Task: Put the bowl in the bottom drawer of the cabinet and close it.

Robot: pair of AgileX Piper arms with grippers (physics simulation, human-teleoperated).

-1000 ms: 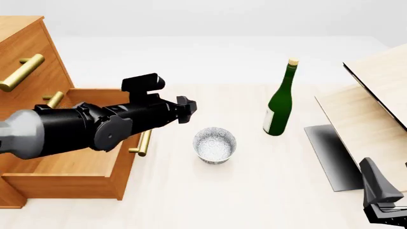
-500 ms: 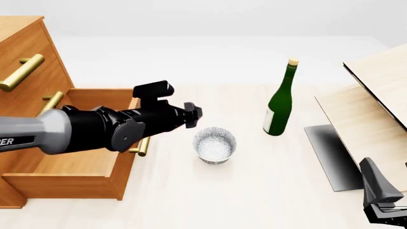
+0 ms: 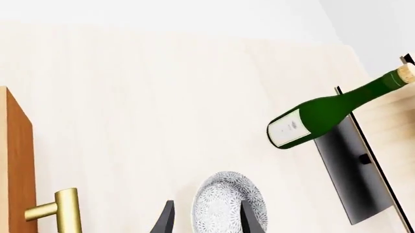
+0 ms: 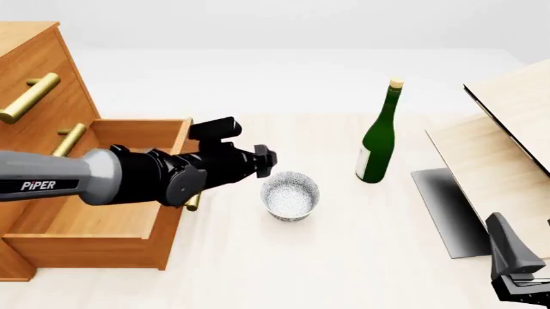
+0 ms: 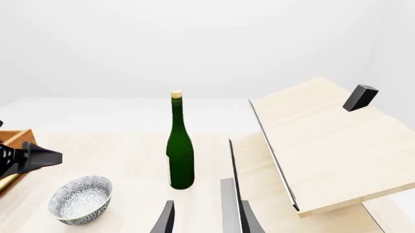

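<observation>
The speckled white-grey bowl stands upright on the table, just right of the open bottom drawer of the orange-brown cabinet. My left gripper hovers close over the bowl's left rim, reaching across the drawer's front. In the left wrist view its fingers are spread open, and the bowl shows between them. My right gripper rests low at the near right, far from the bowl. It is open and holds nothing. The right wrist view shows the bowl too.
A green bottle stands upright right of the bowl, about one bowl's width away. Pale wood panels and a dark slab fill the right side. The drawer's brass handle juts toward the bowl.
My left arm has slid right and forward over the open drawer, bringing its gripper closer to the bowl. The bowl, the bottle and the right arm have not moved.
</observation>
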